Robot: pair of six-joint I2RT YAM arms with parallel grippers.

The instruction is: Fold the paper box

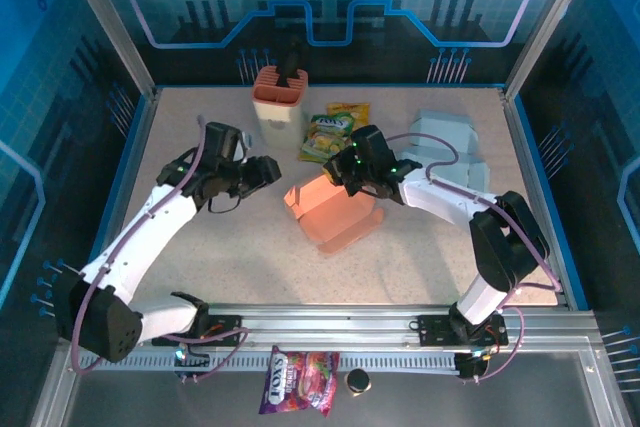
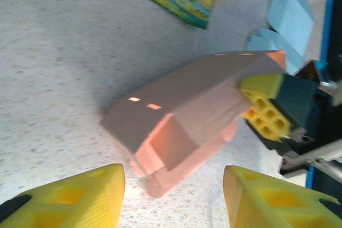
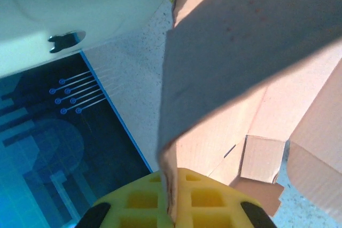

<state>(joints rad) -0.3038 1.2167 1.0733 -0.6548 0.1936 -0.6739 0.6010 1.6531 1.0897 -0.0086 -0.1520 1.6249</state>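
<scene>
The right fingers (image 2: 264,113) clamp a flap of the pink paper box (image 1: 335,209) on the bench (image 1: 250,257), while the left fingers (image 2: 69,198) stand apart nearby.

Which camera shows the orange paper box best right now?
The left wrist view: the paper box lies whole in frame, its flaps and slots plain, the right hand gripping its far edge. The top external view shows it small, partly under that hand. The right wrist view is too close, cropping it to a few panels.
</scene>
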